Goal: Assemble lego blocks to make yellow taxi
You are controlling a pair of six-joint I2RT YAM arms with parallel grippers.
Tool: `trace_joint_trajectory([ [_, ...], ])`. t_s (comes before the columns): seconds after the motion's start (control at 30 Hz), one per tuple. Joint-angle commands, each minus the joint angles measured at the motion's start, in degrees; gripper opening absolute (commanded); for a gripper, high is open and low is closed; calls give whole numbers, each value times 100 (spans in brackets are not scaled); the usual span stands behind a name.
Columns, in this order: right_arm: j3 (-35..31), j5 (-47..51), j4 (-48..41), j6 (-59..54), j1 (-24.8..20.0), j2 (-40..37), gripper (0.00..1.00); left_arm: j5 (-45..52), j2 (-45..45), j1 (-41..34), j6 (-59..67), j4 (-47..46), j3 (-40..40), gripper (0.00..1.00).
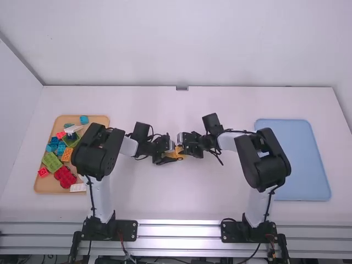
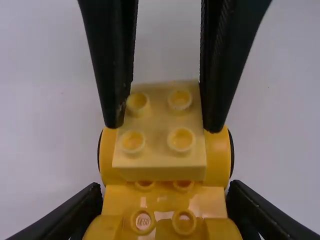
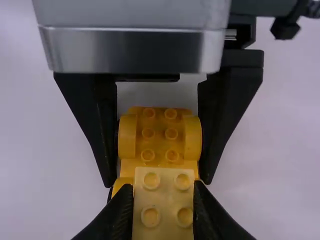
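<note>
On the white counter (image 1: 165, 203), the blue tray (image 1: 308, 159) lies flat to the right and the wooden tray (image 1: 102, 120) to the left; the wooden one carries loose bricks (image 1: 65, 177), presumably to keep spares out of the way. Between the arms sits the taxi's yellow wheeled base (image 2: 165, 202), the paler yellow block (image 3: 162, 205) over part of it — one steadied, I'd judge, so the other can be pressed down onto its studs; whether they have locked I cannot tell. The left gripper (image 2: 164, 192) has its fingers closed about the base's two sides, only as far apart as its body; the right gripper (image 3: 162, 190) pinches the block — fingers narrower, one against each side, studs uncovered.
</note>
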Motion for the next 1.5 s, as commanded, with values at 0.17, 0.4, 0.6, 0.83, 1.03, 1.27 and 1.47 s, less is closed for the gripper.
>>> trace_joint_trajectory([
  [0.17, -70, 275, 2, 260, 0, -142, 49, 55, 107, -42, 44, -50, -55, 67],
  [0.4, -70, -501, -280, -175, -109, -592, 52, 57, 107, -42, 44, -74, -55, 67],
  [0.6, -72, -538, -494, -260, -181, -778, 6, 48, 107, -42, 44, -94, -55, 66],
  [0.83, -70, -393, -251, 74, -175, -474, 0, 39, 107, -42, 46, -116, -55, 60],
  [1.03, -70, -68, -363, 57, -175, -437, 0, 37, 107, -42, 46, -92, -55, 59],
  [1.27, -70, 240, -396, 192, -168, -369, 0, 37, 107, -42, 46, -96, -55, 60],
  [1.47, -70, 186, -468, 131, -175, -350, 0, 37, 107, -42, 46, -94, -55, 60],
])
